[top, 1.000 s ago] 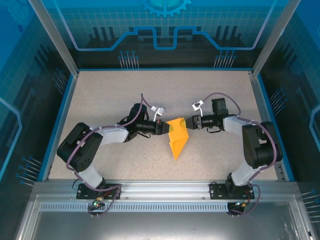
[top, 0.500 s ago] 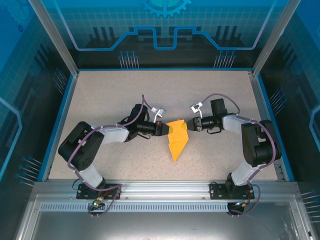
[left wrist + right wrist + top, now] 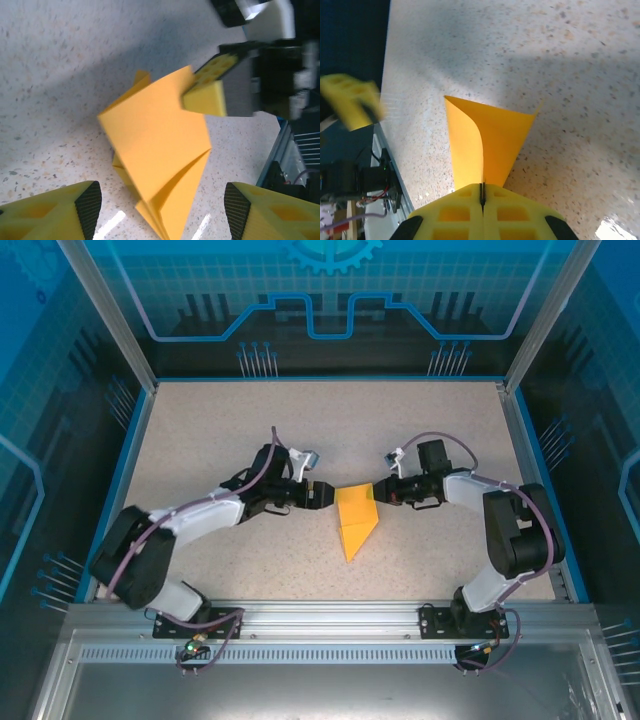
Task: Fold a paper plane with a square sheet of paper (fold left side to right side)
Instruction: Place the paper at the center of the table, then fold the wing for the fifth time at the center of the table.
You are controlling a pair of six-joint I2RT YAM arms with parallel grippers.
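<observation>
Orange paper plane (image 3: 355,522) released by left hand (image 3: 327,495).

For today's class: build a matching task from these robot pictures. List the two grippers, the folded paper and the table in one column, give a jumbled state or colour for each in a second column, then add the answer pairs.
Column one
1. left gripper
2. right gripper
3. folded paper
4. table

Column two
A. fingers shut on the paper's edge
B. speckled beige
C. fingers apart, holding nothing
D. orange-yellow, sharp tip toward the arm bases

Pairs: 1-C, 2-A, 3-D, 4-B
</observation>
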